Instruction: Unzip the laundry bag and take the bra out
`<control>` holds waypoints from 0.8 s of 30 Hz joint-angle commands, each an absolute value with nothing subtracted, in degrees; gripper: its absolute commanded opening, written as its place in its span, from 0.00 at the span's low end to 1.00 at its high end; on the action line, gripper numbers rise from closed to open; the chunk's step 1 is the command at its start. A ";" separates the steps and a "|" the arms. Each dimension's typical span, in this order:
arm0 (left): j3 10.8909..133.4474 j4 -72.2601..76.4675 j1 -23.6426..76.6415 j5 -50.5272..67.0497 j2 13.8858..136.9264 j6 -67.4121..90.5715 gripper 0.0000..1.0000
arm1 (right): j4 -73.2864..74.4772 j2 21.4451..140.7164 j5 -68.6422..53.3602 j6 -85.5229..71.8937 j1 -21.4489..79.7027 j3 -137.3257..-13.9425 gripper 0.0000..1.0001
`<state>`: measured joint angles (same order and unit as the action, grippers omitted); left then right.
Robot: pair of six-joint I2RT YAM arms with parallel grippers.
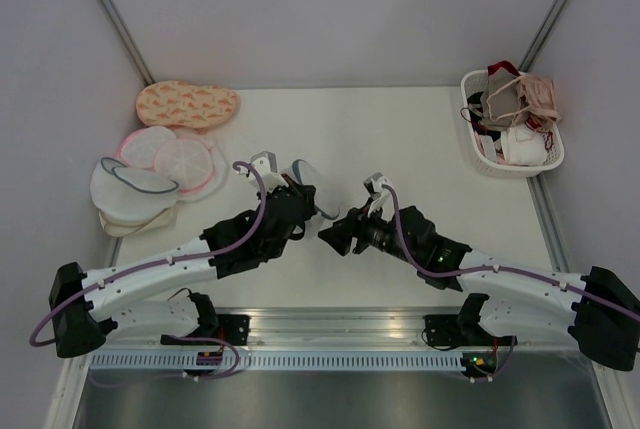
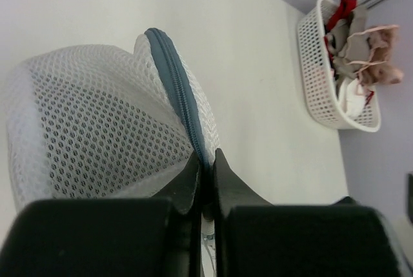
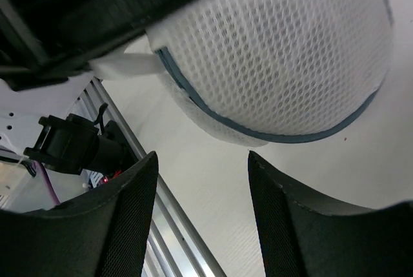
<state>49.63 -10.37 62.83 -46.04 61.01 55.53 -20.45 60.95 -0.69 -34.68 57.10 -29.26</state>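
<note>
Other round bags [image 1: 150,174] lie by the left edge. Near the middle of the worktop, the left gripper [image 2: 205,161] pinches the laundry bag [image 2: 97,122] tight by its grey-blue zipper rim. The right gripper [image 3: 201,157] is just beside the bag, jaws wide apart, holding nothing. A white basket [image 2: 319,90] sits in the far right corner.

No text, brand, number or sign can be read in any view. The laundry bag [image 2: 84,128], pinched in the left hand [image 2: 205,159], shows only plain mesh and a bare zipper rim. Small coloured marks on the base rail [image 1: 330,359], well behind the hand, are too small to read.
</note>
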 commanded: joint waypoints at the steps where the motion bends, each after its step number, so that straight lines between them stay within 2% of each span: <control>1: 48.96 -13.18 63.02 -49.48 61.17 58.26 0.02 | -19.43 58.54 2.10 -33.58 57.13 -29.18 0.63; 8: 46.14 -13.10 62.93 -46.32 59.77 63.37 0.02 | -16.52 59.50 5.28 -34.27 57.13 -29.71 0.63; 16: 46.50 -13.10 62.93 -45.79 59.94 65.04 0.02 | -29.70 63.45 -4.30 -39.90 57.13 -26.46 0.62; 24: 45.62 -13.01 62.93 -45.27 59.77 67.49 0.02 | -34.89 67.67 -5.89 -41.75 57.13 -26.63 0.56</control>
<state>45.91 -14.28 62.81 -45.63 61.06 64.38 -28.82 67.00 -4.27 -40.38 57.10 -26.26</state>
